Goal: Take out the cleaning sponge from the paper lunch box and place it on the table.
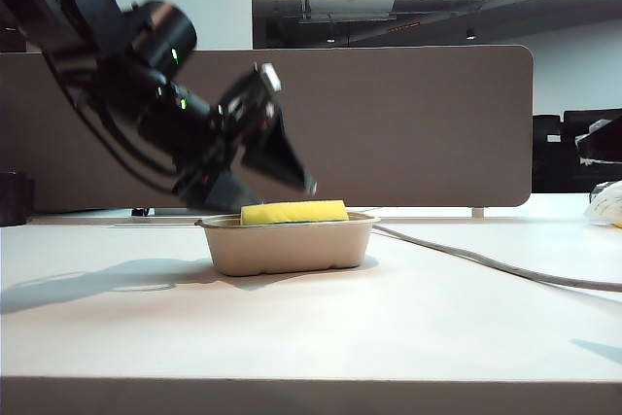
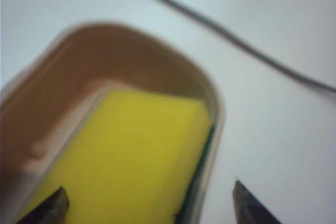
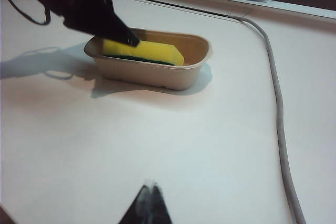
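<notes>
My left gripper (image 2: pixel 147 203), jaws wide and empty, straddles the sponge (image 2: pixel 131 156) across its width; right gripper (image 3: pixel 148 205) shut, well apart.

The cleaning sponge (image 1: pixel 294 212) is bright yellow foam, with a thin dark green scouring layer (image 2: pixel 197 174) along one face. It sits in the paper lunch box (image 1: pixel 288 249), which is a plain beige-tan with no print, slightly browner on its shaded inner walls. The desk (image 1: pixel 311 323) is flat matte white, crossed by a grey cable (image 1: pixel 505 266). Behind it runs a grey-brown divider panel (image 1: pixel 408 133). The left gripper (image 1: pixel 272 182), jaws spread wide above the sponge, is black, and its arm shows small green lights (image 1: pixel 175 53). The right gripper (image 3: pixel 147 203), fingers together over bare desk, is dark grey to black.
</notes>
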